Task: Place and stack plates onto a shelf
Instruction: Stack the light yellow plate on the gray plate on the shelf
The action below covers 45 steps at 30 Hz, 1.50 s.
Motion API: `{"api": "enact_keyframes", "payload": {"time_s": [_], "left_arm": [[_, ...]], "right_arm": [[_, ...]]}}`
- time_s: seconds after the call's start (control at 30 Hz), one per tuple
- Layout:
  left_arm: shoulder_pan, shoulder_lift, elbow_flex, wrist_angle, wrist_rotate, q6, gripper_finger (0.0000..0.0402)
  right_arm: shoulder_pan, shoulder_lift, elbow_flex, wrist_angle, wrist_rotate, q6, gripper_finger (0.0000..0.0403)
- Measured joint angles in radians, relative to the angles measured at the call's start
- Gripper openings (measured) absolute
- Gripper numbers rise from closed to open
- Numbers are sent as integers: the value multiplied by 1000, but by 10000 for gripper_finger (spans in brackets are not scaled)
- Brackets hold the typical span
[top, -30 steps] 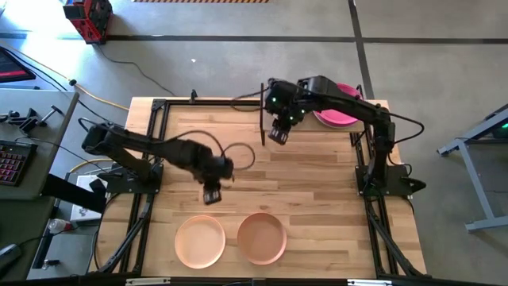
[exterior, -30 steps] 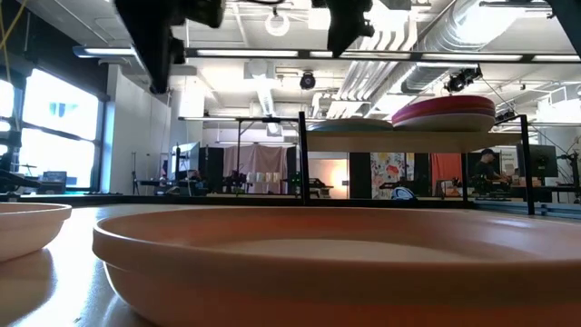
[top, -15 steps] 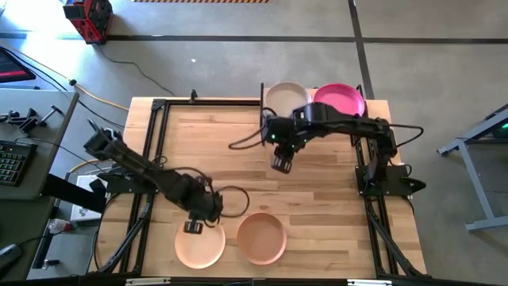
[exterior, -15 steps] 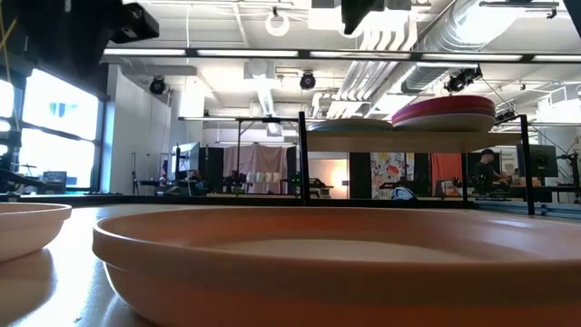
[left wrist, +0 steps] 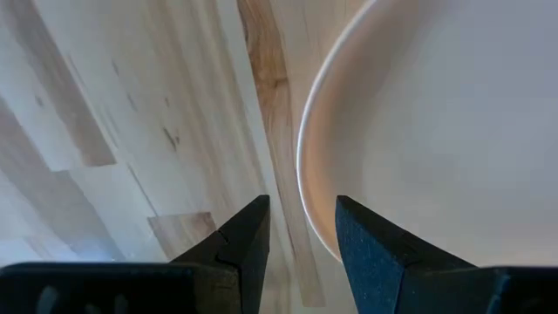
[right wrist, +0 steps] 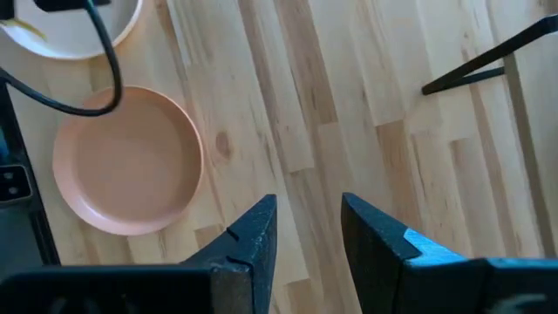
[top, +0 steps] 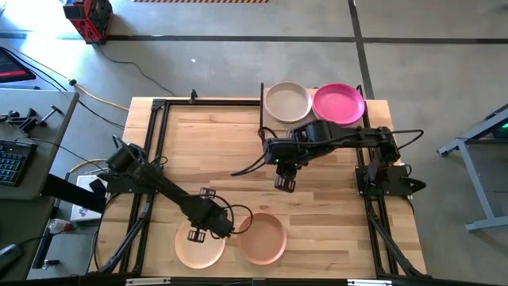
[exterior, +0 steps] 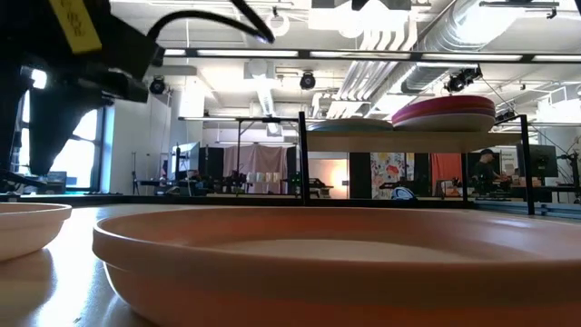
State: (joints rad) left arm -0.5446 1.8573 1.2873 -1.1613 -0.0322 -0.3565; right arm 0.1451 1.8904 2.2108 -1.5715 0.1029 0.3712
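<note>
two plates lay at the bottom centre of the high view, a cream plate (top: 199,243) and a peach plate (top: 262,237). the shelf (top: 313,121) at the upper right carried a beige plate (top: 286,102) and a magenta plate (top: 340,104). the left gripper (top: 196,235), fingers spread, had come down over the cream plate's rim. the right gripper (top: 283,183), fingers apart and empty, had moved away from the shelf toward the centre.

My left arm reaches forward and low, and my left gripper (top: 195,235) hangs with its fingers (left wrist: 235,244) apart and nothing between them. My right arm is bent inward, and my right gripper (top: 283,183) points down, its fingers (right wrist: 253,235) also parted and empty.
</note>
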Motion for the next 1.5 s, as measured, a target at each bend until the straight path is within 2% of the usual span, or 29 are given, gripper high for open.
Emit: {"api": "enact_keyframes", "payload": {"time_s": [0.7, 0.83, 1.27, 1.37, 1.5], "left_arm": [[41, 29, 0, 67, -1, 55, 119], [41, 31, 0, 77, 37, 85, 120], [43, 129, 1, 82, 48, 100, 119], [43, 132, 2, 83, 50, 106, 109], [43, 127, 1, 77, 48, 105, 63]], "right_arm": [[40, 0, 0, 0, 24, 67, 106], [41, 0, 0, 0, 24, 75, 106], [41, 0, -1, 0, 24, 75, 106], [41, 0, -1, 0, 24, 75, 106], [41, 0, -1, 0, 28, 75, 106]]}}
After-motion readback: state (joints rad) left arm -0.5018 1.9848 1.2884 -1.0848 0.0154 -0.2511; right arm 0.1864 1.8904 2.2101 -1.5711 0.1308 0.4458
